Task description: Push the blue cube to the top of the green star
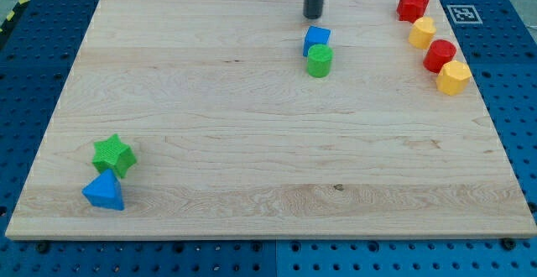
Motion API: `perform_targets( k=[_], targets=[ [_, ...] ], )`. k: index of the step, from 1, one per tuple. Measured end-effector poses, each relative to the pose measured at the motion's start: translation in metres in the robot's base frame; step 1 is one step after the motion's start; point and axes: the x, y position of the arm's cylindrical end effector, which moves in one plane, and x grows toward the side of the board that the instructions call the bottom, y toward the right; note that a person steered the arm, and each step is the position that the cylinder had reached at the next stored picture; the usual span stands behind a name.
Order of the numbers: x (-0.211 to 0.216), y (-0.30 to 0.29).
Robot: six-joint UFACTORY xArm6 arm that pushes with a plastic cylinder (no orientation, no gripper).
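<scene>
The blue cube (316, 39) sits near the view's top centre of the wooden board (252, 143), touching a green cylinder (319, 61) just below it. The green star (113, 155) lies far away at the view's lower left, with a blue triangular block (105, 192) touching it from below. My tip (314, 15) is at the view's top centre, just above the blue cube with a small gap between them.
At the view's top right, a red star (412, 6), a yellow block (422, 33), a red block (439, 55) and a yellow block (454, 78) run in a slanted row near the board's right edge.
</scene>
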Motion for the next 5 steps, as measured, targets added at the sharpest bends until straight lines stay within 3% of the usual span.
perform_targets(
  k=[1, 5],
  targets=[
    [0.028, 0.001],
    [0.059, 0.005]
  ],
)
